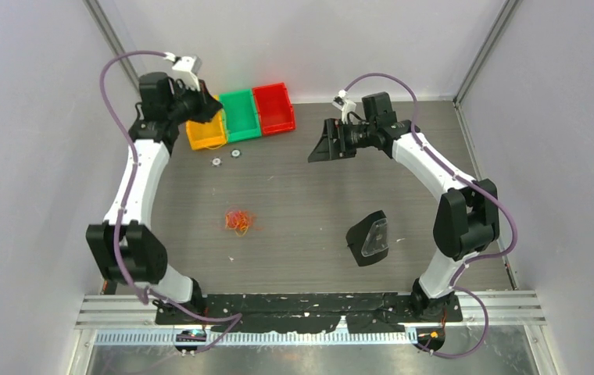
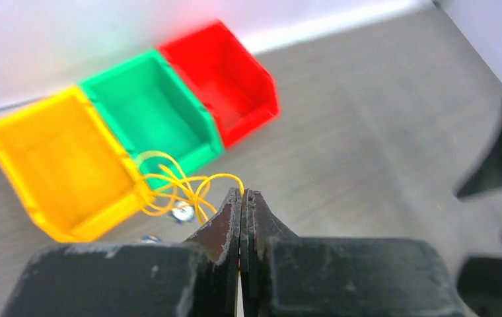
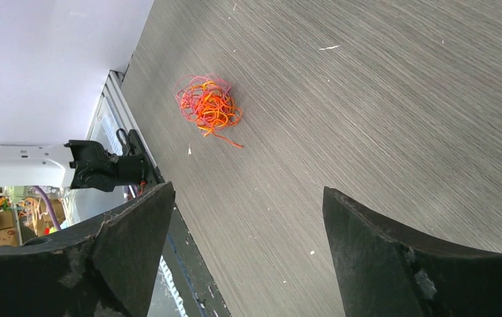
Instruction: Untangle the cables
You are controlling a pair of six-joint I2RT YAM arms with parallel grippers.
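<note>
— Condition of the left gripper (image 2: 242,193)?
— Closed, tip pressed to tip, clamped on the end of a thin yellow cable (image 2: 177,188). Raised over the yellow bin (image 1: 206,134) at the far left of the table (image 1: 302,195).

— Lie of that yellow cable?
— Looped loosely off the fingertips, hanging in front of the near walls of the yellow bin and the green bin (image 2: 156,112). Unable to tell from the wrist view whether touching either wall.

— Condition of the right gripper (image 3: 248,191)?
— Spread wide, nothing between the fingers. Held in the air over the far middle of the table, pointing left, well apart from the bins.

— Location of the rest of the cables?
— Lying as one small tangled bunch (image 1: 238,222) on the bare table top, near the middle, slightly left. Red, orange and pinkish strands wound together, one orange end trailing out. Well apart from both grippers.

— Other items on record?
— Red bin (image 1: 273,107) last in the row of three, touching the green bin, close to the back wall. Two small round parts (image 1: 217,162) on the table just in front of the yellow and green bins. A black piece (image 1: 370,238) with a clear face on the table to the right of the bunch, near the right arm.
</note>
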